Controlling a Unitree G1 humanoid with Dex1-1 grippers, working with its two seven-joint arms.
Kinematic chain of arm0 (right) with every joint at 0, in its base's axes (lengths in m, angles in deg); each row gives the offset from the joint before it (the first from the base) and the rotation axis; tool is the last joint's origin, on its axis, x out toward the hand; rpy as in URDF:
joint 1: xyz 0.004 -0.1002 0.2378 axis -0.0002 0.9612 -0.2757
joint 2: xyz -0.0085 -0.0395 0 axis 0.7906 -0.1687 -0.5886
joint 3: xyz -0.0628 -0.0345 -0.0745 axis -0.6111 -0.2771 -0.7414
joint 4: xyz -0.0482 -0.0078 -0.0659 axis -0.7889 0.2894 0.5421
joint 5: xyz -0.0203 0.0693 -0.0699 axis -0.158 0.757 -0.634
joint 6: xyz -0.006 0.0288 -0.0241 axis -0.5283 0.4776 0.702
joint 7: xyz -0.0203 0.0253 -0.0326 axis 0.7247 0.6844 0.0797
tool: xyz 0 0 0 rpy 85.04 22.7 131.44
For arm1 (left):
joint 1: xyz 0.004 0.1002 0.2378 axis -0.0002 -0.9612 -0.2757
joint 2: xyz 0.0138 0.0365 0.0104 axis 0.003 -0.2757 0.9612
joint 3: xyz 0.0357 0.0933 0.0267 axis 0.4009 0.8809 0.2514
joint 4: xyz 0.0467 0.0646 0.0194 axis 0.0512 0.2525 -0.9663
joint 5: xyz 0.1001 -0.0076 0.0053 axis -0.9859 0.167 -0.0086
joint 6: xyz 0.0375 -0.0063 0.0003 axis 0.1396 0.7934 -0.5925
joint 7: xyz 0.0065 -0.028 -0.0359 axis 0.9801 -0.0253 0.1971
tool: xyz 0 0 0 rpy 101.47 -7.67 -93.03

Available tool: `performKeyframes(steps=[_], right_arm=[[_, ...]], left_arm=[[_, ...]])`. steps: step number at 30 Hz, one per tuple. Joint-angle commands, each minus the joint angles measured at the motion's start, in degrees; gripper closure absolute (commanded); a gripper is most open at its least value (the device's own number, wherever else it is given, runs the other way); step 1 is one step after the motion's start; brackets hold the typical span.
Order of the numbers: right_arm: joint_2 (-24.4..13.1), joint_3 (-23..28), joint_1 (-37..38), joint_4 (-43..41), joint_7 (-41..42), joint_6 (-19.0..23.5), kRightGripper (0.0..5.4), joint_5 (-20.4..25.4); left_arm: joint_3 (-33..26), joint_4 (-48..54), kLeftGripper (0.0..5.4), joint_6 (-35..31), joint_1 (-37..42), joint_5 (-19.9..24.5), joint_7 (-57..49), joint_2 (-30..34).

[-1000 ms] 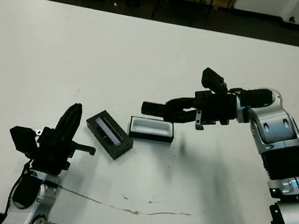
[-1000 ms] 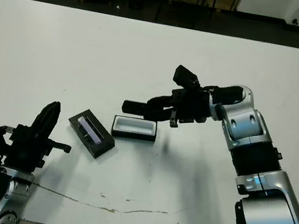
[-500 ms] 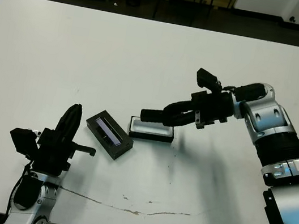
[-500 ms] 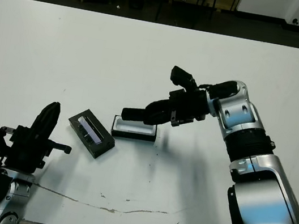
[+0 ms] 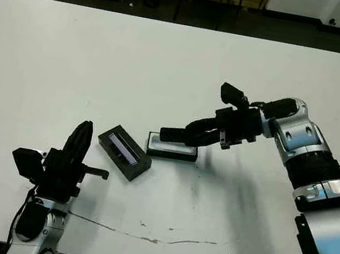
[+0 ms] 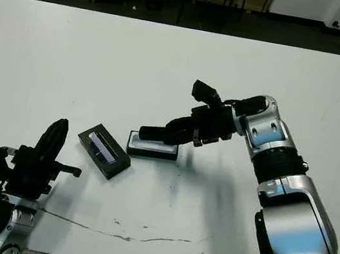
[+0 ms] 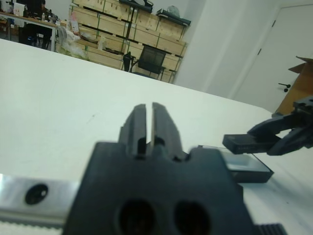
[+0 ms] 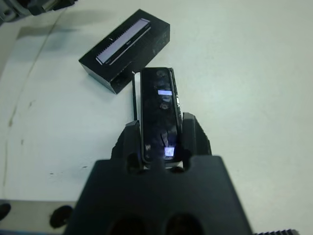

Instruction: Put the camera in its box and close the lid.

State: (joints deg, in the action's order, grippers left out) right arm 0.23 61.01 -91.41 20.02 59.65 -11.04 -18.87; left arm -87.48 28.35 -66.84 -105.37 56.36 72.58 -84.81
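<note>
Apparently unlabelled, the camera (image 8: 158, 112) sits between right fingers (image 8: 191, 139).

Glossy black camera (image 8: 159, 115); matt black lid (image 5: 124, 152), reflective panel; smooth white table (image 5: 102, 63)

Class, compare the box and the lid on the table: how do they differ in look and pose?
The box shows a white lining; the lid shows a purplish panel. The box lies square to the table's near edge; the lid lies angled. The camera hangs over the box, not the lid. Both are black rectangles.

Slim black camera (image 8: 159, 112) above white-lined box (image 5: 172, 147) — purplish-panelled lid (image 5: 124, 152) beside it
</note>
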Motion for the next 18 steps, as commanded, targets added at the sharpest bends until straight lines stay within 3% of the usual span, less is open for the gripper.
performKeyframes(steps=[1, 8, 18], right_arm=[[0.5, 0.0, 1.0, -0.1, -0.5, -0.5, 4.9, -0.7], [1.1, -0.6, 0.6, -0.1, -0.5, 1.1, 4.9, -1.5], [2.1, -0.8, 0.8, 1.2, -0.5, -1.9, 4.9, -3.0]], left_arm=[[-0.1, 0.1, 5.4, -1.6, -0.9, 0.0, -0.7, 0.1], [0.1, -0.5, 5.4, -0.5, -0.7, -1.4, -0.9, 0.5], [0.1, -0.6, 5.4, -0.2, -0.7, -2.1, -0.9, 0.6]])
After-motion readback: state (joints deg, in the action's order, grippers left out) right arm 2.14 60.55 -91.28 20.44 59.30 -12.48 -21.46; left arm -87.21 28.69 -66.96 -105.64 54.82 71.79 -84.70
